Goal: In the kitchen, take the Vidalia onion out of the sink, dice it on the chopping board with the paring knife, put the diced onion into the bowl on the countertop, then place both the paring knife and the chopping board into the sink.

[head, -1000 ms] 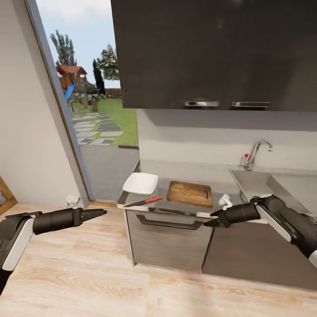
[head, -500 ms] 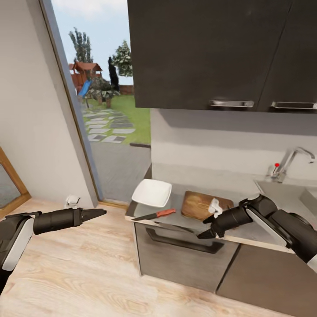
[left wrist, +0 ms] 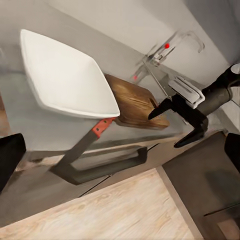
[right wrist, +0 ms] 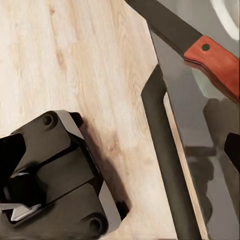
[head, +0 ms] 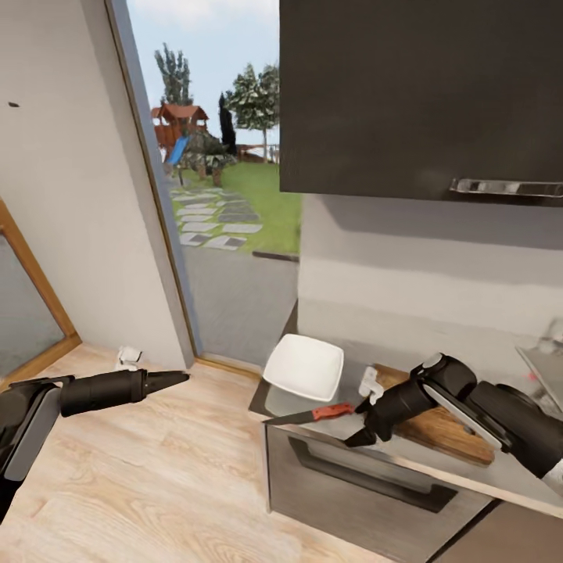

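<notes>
The white bowl [head: 305, 366] sits at the countertop's [head: 407, 452] left end. In front of it lies the paring knife [head: 314, 413], red handle toward the chopping board [head: 442, 428], which my right arm partly covers. My right gripper [head: 361, 422] is open, hovering at the counter's front edge between the knife handle and the board, holding nothing. The right wrist view has the knife [right wrist: 212, 57] close ahead. My left gripper [head: 176, 380] is open over the floor, well left of the counter. The faucet [left wrist: 170, 47] marks the sink; the onion is out of view.
A dark wall cabinet [head: 422, 94] hangs over the counter. Below it is a grey cabinet front with a dark bar handle [head: 360, 475]. An open glass doorway [head: 227, 219] to a garden is at the left. Wooden floor [head: 156, 485] lies before the counter.
The camera has swung left, so the counter sits further right in the picture. My right gripper has moved left from the board's right front corner to beside the knife handle. The left arm looks unchanged.
</notes>
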Robot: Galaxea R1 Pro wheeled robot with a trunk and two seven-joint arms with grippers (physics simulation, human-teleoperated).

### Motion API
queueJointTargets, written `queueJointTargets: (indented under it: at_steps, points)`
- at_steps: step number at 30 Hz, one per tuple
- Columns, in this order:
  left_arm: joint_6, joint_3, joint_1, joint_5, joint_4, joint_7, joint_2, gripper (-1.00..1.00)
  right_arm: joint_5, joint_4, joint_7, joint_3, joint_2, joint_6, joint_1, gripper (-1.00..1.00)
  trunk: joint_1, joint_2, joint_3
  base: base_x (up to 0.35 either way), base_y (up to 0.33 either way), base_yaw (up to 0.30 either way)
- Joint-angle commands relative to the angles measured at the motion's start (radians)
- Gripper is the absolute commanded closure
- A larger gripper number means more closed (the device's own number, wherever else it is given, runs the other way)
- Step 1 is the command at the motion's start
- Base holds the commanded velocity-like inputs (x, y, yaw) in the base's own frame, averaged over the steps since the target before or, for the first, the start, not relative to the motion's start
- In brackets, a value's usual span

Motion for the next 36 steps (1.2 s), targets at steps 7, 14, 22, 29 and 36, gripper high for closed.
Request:
queueJointTargets:
  at_steps: [7,14,22,29,36]
  points:
    - [0.005,-0.001,-0.001,0.001,0.000,-0.002,0.000,-1.00,-0.003,-0.004,-0.011,0.047,0.000,0.007,-0.002,-1.00,0.001,-0.002,-0.009,0.226,0.137,0.124]
    - [0.004,-0.001,-0.001,0.001,0.000,-0.002,0.004,-1.00,0.069,-0.005,-0.020,0.048,-0.003,0.007,-0.002,-1.00,0.001,-0.002,-0.009,0.027,0.013,0.011]
    - [0.001,-0.003,-0.001,0.001,-0.001,-0.002,0.006,-1.00,0.077,-0.006,-0.015,0.073,-0.004,0.013,-0.002,-1.00,0.001,-0.002,-0.009,0.001,-0.161,0.000]
    - [0.001,-0.005,-0.001,0.001,-0.001,-0.002,0.006,-1.00,0.083,-0.005,-0.016,0.121,0.000,0.050,-0.001,-1.00,0.001,-0.002,-0.009,0.000,-0.067,0.000]
    - [0.001,-0.005,-0.001,0.001,-0.001,-0.002,0.006,-1.00,0.086,-0.004,-0.016,0.130,0.000,0.047,-0.002,-1.00,0.001,-0.002,-0.009,0.000,-0.003,0.000]
